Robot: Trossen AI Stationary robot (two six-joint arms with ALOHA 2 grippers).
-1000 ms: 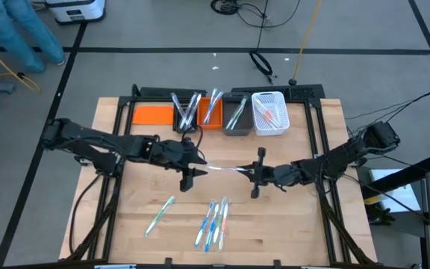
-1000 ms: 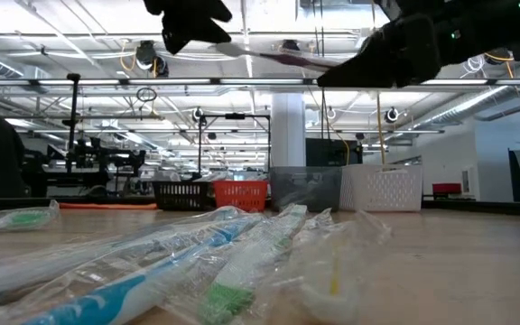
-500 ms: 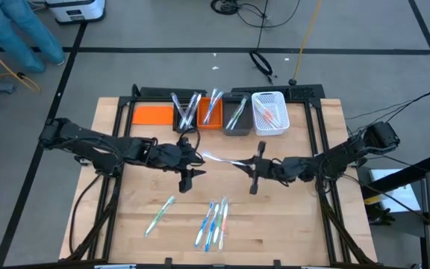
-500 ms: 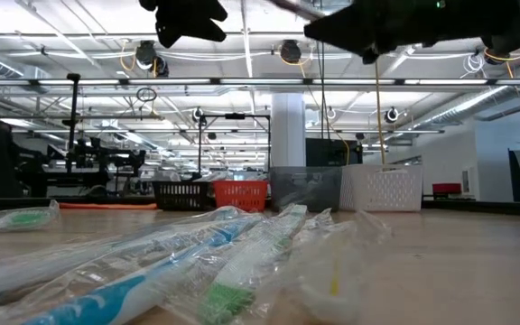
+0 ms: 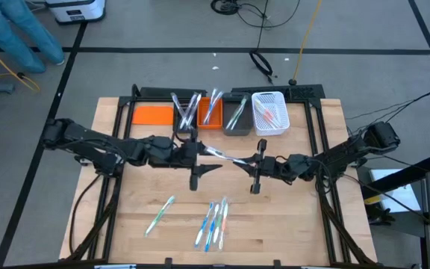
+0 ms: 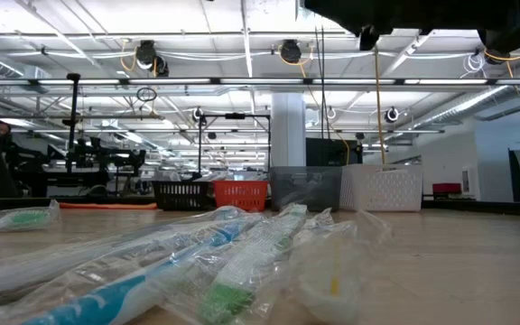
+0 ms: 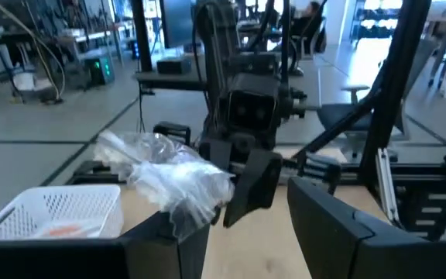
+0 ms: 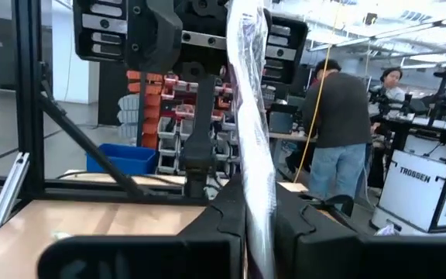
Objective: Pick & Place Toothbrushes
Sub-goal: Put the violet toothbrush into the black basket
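A toothbrush in a clear wrapper (image 5: 226,157) hangs in the air between my two grippers above the table's middle. My right gripper (image 5: 255,167) is shut on its right end. My left gripper (image 5: 197,163) is open, and the wrapper's crumpled free end (image 7: 178,180) sits beside one of its fingers (image 7: 165,240). Several wrapped toothbrushes (image 5: 213,220) lie flat on the near part of the table, with one more (image 5: 159,215) to their left. In the low view these toothbrushes (image 6: 197,266) fill the foreground, and only the right arm (image 6: 422,11) shows at the top. My right gripper pinches the wrapped toothbrush between its two fingers at its right end (image 8: 249,203), coming level from the table's right. The toothbrush is lifted clear and sticks out past the fingertips toward the left gripper. My left gripper has the wrapper's free end (image 7: 196,203) beside one finger; whether they touch I cannot tell.
A row of bins stands along the far edge: a flat orange bin (image 5: 154,114), a dark bin holding toothbrushes (image 5: 187,110), an orange bin (image 5: 211,112), a grey bin (image 5: 236,118) and a white basket (image 5: 269,113). People stand in the room beyond the table.
Both grippers have risen, and the left one has left the top of the low view. The left gripper has moved toward the table's right, closer to the right gripper. The held toothbrush has gone up with them, and its left end now lies farther toward the far edge.
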